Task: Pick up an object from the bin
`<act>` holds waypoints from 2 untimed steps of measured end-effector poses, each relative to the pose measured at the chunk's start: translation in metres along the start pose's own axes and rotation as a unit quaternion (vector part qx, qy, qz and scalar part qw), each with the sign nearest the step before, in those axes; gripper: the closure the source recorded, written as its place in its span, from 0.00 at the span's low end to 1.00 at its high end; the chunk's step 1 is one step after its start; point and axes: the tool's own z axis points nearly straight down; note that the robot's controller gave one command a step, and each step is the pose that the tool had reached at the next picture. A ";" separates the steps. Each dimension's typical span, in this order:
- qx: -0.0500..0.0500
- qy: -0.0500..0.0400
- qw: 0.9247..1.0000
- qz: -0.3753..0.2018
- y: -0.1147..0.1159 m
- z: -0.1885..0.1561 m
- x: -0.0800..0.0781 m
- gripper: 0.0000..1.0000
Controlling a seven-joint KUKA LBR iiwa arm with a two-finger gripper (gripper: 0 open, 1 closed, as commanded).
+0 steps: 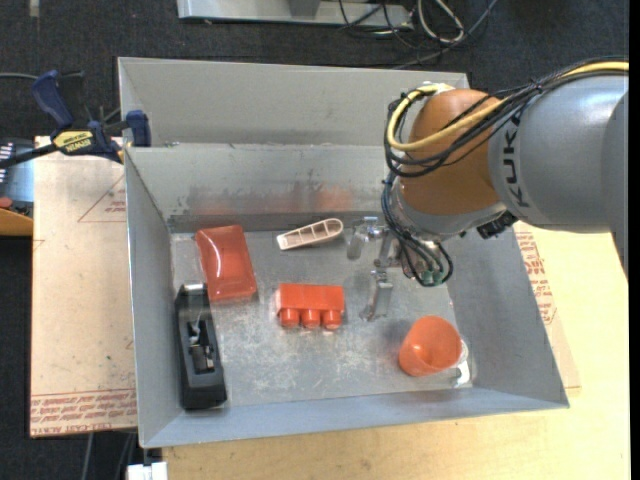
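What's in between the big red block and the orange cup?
A small orange brick with three bumps lies there, in the camera view.

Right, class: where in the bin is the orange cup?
The orange cup lies near the bin's lower-right corner in the camera view, below and right of the gripper, with the red three-knobbed block to its left.

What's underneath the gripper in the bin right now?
Bare bin floor, between the studded orange block and the orange cup; no object shows below the gripper. The wrist covers the floor behind it, so anything there can't be seen.
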 end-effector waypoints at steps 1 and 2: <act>0.000 0.000 1.000 0.000 0.000 0.000 0.000 0.00; -0.001 0.001 0.999 -0.050 0.023 0.069 -0.011 0.00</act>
